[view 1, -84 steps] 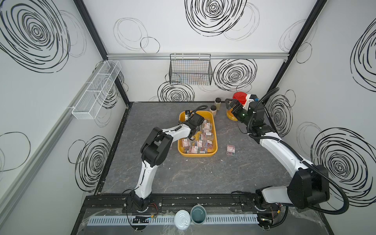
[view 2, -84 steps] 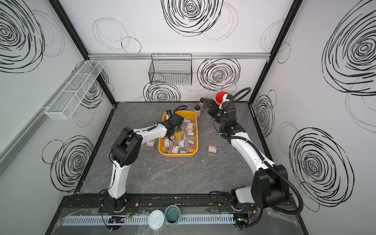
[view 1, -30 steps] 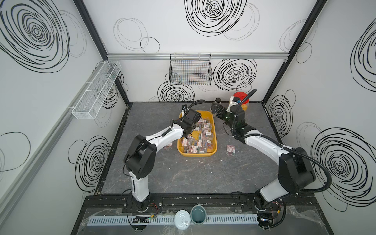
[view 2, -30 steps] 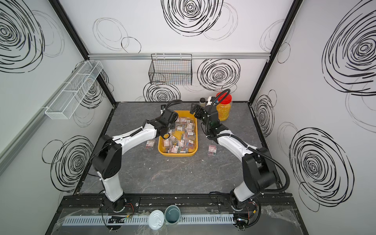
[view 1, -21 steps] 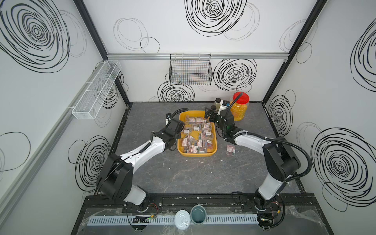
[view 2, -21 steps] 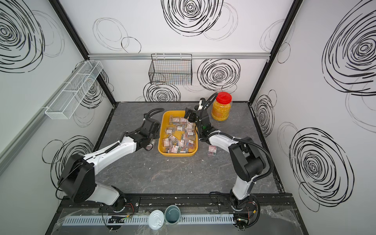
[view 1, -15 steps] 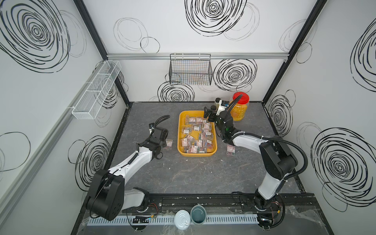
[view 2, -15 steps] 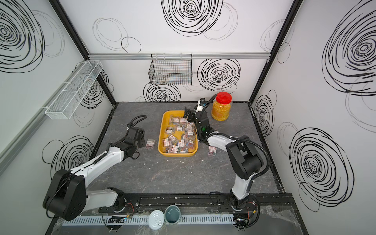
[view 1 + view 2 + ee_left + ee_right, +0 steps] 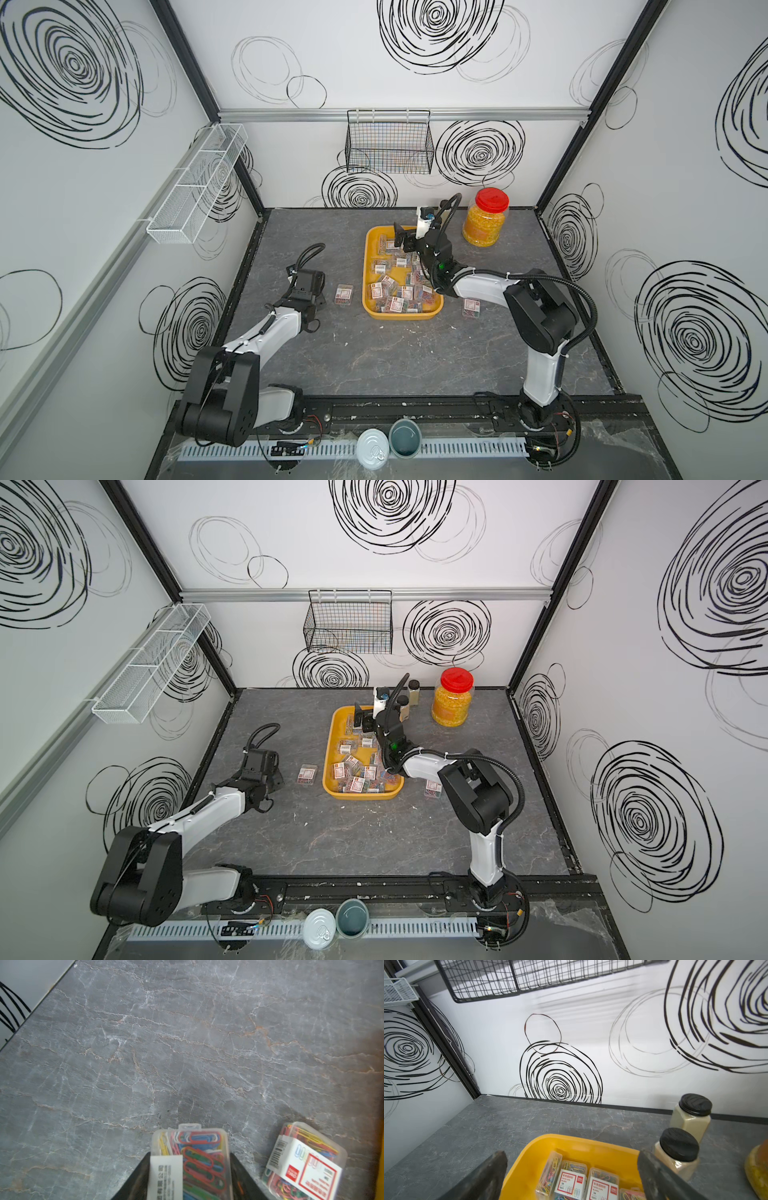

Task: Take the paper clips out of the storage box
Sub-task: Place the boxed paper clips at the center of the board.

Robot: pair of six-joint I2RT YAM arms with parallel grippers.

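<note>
Front rail: a white tin (image 9: 373, 455) and a grey-blue cup (image 9: 405, 442) stand side by side.
Left claw (image 9: 189, 1156): pinching the held case (image 9: 199, 1165) of multicoloured clips by its long sides, over the table (image 9: 187, 1043) to the left of the storage box. I cannot tell whether the case touches the table.
Left loose case (image 9: 344, 294): flat on the table between the left claw and the box, apart from both.
Right loose case (image 9: 471, 308): flat on the table, near the box's near right corner.
Storage box (image 9: 366, 286): yellow, mid-table, with its long side running front to back.
Paper clips (image 9: 401, 291): many clear cases jumbled inside the box, densest at its near end.
Right claw (image 9: 571, 1153): spread wide with nothing in it, hovering over the box's far end.
Near bottle (image 9: 679, 1147) and far bottle (image 9: 693, 1113): black-capped, upright, just past the box's far right corner.
Jar (image 9: 484, 220): red-lidded, filled with yellow grains, to the right of the bottles.
Wire basket (image 9: 388, 145): black, hanging on the back wall.
</note>
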